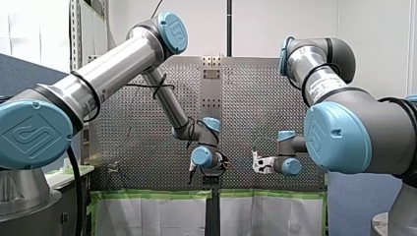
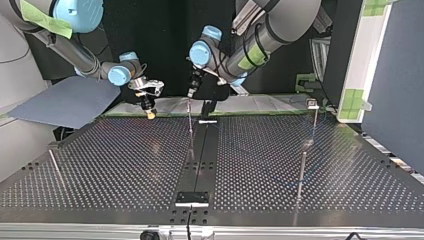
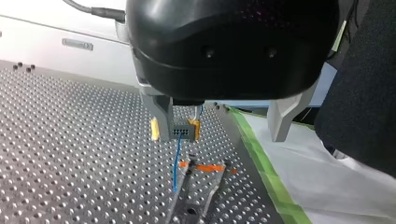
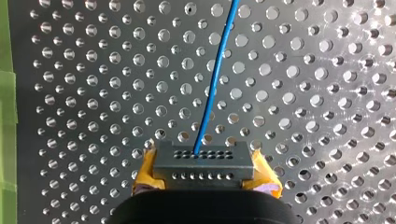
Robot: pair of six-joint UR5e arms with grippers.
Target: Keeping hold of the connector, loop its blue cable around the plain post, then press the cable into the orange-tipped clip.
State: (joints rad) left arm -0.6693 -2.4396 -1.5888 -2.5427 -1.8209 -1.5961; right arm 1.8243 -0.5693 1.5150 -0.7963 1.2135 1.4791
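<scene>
Two arms work over one perforated desk: my left arm and my right arm. There is one connector, a dark block with two rows of small holes on its face. My right jaws are closed on it, with one yellow pad pressed against each of its two ends. One blue cable leaves the upper row of holes and runs away from the jaws above the desk. In the left wrist view the connector appears again just above the desk, near its taped edge, between the same two yellow pads, with the blue cable dropping from it. The cable comes down just beside the one orange-tipped clip, a pair of metal prongs with an orange band between their tips, but I cannot tell whether cable and clip touch. My left jaws are spread wide, and their two metal fingers stand well apart with nothing between them. A green tape strip edges the desk, with white sheeting beyond it. As for writing, the blue joint cap carries a moulded emblem, and a pale label wraps my right arm, its print too small to read.
</scene>
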